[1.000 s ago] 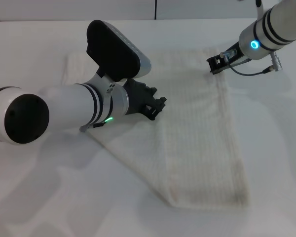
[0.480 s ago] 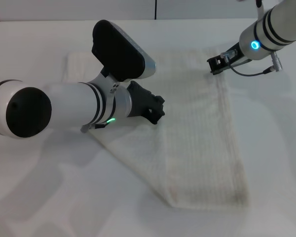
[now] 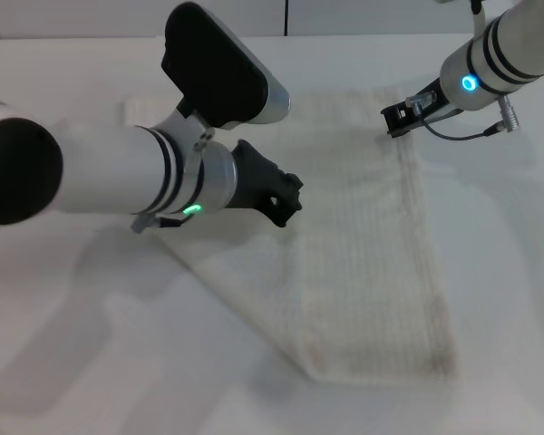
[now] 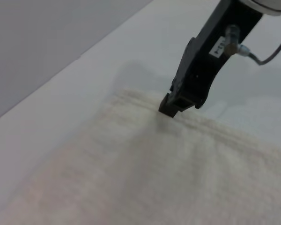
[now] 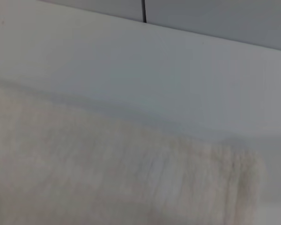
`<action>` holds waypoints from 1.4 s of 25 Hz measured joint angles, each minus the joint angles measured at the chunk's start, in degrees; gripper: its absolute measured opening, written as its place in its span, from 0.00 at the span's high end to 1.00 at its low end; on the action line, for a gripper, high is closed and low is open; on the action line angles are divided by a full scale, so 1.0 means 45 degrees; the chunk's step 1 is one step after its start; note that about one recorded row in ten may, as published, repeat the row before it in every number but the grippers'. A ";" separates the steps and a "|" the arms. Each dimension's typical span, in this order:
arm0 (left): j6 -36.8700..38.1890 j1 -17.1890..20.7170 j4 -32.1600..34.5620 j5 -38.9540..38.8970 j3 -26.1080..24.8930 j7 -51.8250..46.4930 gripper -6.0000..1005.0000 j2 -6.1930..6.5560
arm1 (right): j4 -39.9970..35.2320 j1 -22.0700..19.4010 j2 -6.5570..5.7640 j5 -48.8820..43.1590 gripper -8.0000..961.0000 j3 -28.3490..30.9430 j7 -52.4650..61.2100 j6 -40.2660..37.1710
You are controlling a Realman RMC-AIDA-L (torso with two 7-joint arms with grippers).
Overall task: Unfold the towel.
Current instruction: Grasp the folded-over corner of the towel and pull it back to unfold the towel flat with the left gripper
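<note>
The cream-white ribbed towel (image 3: 367, 263) lies on the white table, with a diagonal folded edge running along its left side toward the near corner. My left gripper (image 3: 288, 198) hovers just above the towel's left middle, its fingers together and empty. My right gripper (image 3: 392, 122) sits at the towel's far right corner. In the left wrist view the right gripper (image 4: 170, 108) shows its tips together on the towel's (image 4: 178, 173) hemmed edge. The right wrist view shows only the towel (image 5: 107, 183), the table beyond it and the grey wall.
The white table (image 3: 72, 362) extends around the towel on all sides. A grey wall with a dark seam (image 5: 144, 10) stands behind the table's far edge. My left forearm (image 3: 118, 177) crosses the towel's left part and hides it.
My left arm has risen and shifted slightly to the left, while its gripper stays over about the same spot. The right arm and the towel have not moved.
</note>
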 joint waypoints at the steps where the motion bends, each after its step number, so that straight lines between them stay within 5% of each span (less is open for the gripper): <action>1: -0.0460 0.0095 -0.0466 0.0408 -0.0048 -0.0291 1.00 -0.0005 | 0.0000 -0.0004 0.0000 0.0000 0.99 -0.0001 0.0000 -0.0003; 7: -0.3748 0.0242 -0.2835 0.2828 -0.0138 -0.2324 1.00 -0.0021 | 0.0049 -0.0032 0.0000 0.0000 0.99 -0.0001 0.0000 0.0023; 19: -0.8226 0.0079 -0.5263 0.5194 -0.0088 -0.4330 0.99 -0.0024 | 0.0137 -0.0064 0.0109 0.0000 0.99 -0.0021 -0.0082 0.0106; 35: -1.0885 0.0052 -0.5339 0.5256 -0.0489 -0.5238 0.99 0.0053 | 0.0137 -0.0132 0.0138 0.0010 0.99 -0.0020 -0.0154 0.0141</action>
